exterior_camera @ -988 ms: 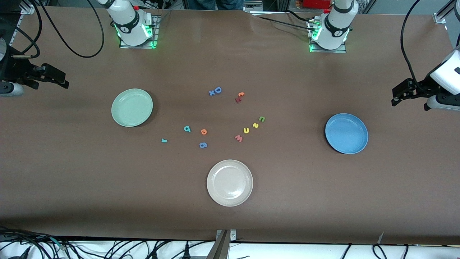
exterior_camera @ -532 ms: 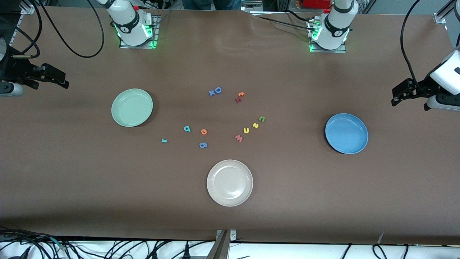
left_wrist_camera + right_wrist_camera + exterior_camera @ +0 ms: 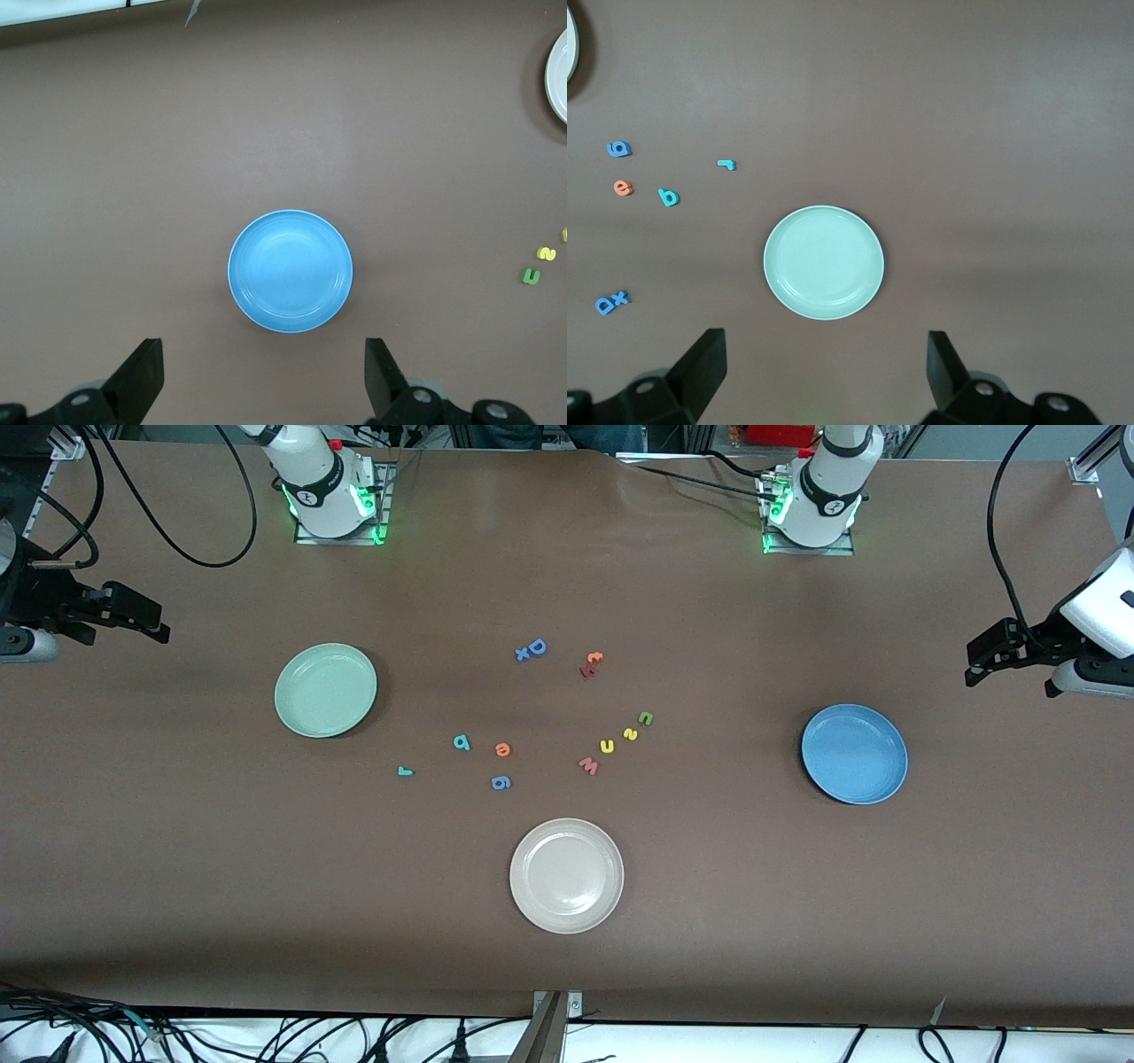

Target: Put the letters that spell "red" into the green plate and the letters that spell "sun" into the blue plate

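Observation:
The green plate (image 3: 325,690) lies toward the right arm's end and holds nothing. The blue plate (image 3: 854,754), likewise bare, lies toward the left arm's end. Between them on the table are the teal r (image 3: 405,771), teal d (image 3: 462,742) and orange e (image 3: 502,749), and beside those the yellow u (image 3: 608,746), yellow s (image 3: 630,733) and olive n (image 3: 646,718). My right gripper (image 3: 824,367) hangs open over bare table beside the green plate (image 3: 823,262). My left gripper (image 3: 263,372) hangs open beside the blue plate (image 3: 291,271). Both arms wait.
A beige-white plate (image 3: 566,875) sits nearer the front camera than the letters. A blue g (image 3: 500,782), a pink w (image 3: 588,765), a blue D (image 3: 532,649) and an orange-and-red pair (image 3: 591,663) lie among the task letters. Cables trail along the table edges.

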`<state>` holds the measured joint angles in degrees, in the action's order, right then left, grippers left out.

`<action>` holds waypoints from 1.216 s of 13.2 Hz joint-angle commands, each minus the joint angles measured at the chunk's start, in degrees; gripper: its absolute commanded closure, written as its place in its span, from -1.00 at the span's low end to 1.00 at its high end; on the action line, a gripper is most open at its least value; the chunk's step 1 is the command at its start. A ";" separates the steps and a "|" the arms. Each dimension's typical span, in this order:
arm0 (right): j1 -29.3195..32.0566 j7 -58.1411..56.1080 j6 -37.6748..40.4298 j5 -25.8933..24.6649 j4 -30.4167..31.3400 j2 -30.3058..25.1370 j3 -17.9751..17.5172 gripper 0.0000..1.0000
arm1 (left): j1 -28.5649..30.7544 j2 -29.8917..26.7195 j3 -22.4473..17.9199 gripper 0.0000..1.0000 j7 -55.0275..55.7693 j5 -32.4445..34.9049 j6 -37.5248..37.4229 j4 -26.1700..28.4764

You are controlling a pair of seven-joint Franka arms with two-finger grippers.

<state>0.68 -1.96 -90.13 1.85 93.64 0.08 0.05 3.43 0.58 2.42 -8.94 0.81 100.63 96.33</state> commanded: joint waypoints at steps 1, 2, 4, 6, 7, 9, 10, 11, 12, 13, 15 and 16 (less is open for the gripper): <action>0.11 -0.59 0.31 -0.27 -1.26 0.45 -0.05 -1.00 | -0.09 0.83 0.21 -1.00 0.85 -1.69 -1.22 -2.03; 0.11 -0.59 0.31 -0.27 -1.26 0.45 -0.05 -1.00 | -0.01 0.83 0.13 -1.00 1.64 -1.69 -1.22 -2.03; 0.11 -0.59 0.31 -0.27 -1.26 0.45 -0.05 -1.00 | 0.08 0.92 0.12 -1.00 1.73 -1.69 -1.31 -1.94; 0.11 -0.59 0.31 -0.27 -1.26 0.45 -0.05 -1.00 | -0.09 0.92 0.12 -1.00 1.73 -1.69 -1.31 -1.94; 0.11 -0.59 0.31 -0.27 -1.26 0.45 -0.05 -1.00 | -0.27 0.92 0.12 -1.00 1.82 -1.69 -1.40 -1.94; 0.11 -0.59 0.31 -0.27 -1.26 0.45 -0.05 -1.00 | -0.18 0.92 0.21 -1.00 1.74 -1.69 -1.31 -1.94; 0.11 -0.59 0.31 -0.27 -1.26 0.45 -0.05 -1.00 | -0.18 0.92 0.13 -1.00 1.73 -1.69 -1.40 -1.94; 0.11 -0.59 0.31 -0.27 -1.26 0.45 -0.05 -1.00 | -0.36 0.92 0.21 -1.00 1.73 -1.69 -1.40 -1.94; 0.11 -0.59 0.31 -0.27 -1.26 0.45 -0.05 -1.00 | -0.44 0.92 0.21 -1.00 1.82 -1.69 -1.40 -2.02; 0.11 -0.59 0.31 -0.27 -1.26 0.45 -0.05 -1.00 | -0.45 0.92 0.21 -1.00 1.82 -1.69 -1.31 -2.03; 0.11 -0.59 0.31 -0.27 -1.26 0.45 -0.05 -1.00 | -0.45 0.92 0.21 -1.00 1.82 -1.69 -1.31 -2.03; 0.11 -0.59 0.31 -0.27 -1.26 0.45 -0.05 -1.00 | -0.53 0.92 0.21 -1.00 1.82 -1.69 -1.40 -2.03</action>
<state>0.68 -1.96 -90.13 1.85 93.64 0.08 0.05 2.98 0.61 2.63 -7.35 0.81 100.63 96.32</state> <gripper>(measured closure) 0.000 0.000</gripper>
